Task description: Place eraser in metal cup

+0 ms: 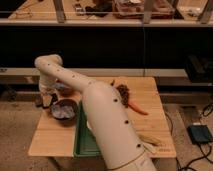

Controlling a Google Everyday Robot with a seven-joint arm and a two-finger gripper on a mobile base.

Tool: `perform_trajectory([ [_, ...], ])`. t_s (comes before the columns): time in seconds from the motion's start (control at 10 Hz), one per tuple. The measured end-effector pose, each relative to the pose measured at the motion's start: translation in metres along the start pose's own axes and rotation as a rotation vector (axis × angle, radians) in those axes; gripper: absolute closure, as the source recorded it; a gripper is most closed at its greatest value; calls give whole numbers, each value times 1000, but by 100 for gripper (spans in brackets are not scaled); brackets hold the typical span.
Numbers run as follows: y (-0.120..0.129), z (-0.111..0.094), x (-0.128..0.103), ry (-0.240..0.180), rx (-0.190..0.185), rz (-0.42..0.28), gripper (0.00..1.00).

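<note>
My white arm (100,115) rises from the bottom middle, bends at the upper left and reaches down to the table's left edge. The gripper (47,99) hangs there, just left of a brown bowl (64,110) and close above the wooden table (55,137). A small dark shape (39,101) sits right at the gripper; I cannot tell whether it is the metal cup. The eraser does not show; it may be hidden in or behind the gripper.
The brown bowl holds something pale. A second brown bowl (66,90) sits behind it. A green tray (84,137) lies beside my arm. A carrot (136,107) and a dark brown clump (122,92) lie at the right. A shelf runs behind the table.
</note>
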Motion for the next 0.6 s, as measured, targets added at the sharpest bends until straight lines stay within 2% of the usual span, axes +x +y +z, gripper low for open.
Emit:
perform_trajectory([
  [0.2,1,2,-1,-18,-3,-36,100],
  [0.4,0,5,2,-15,-12,-109,100],
  [0.6,0,4,2,-5,-20,-154,100],
])
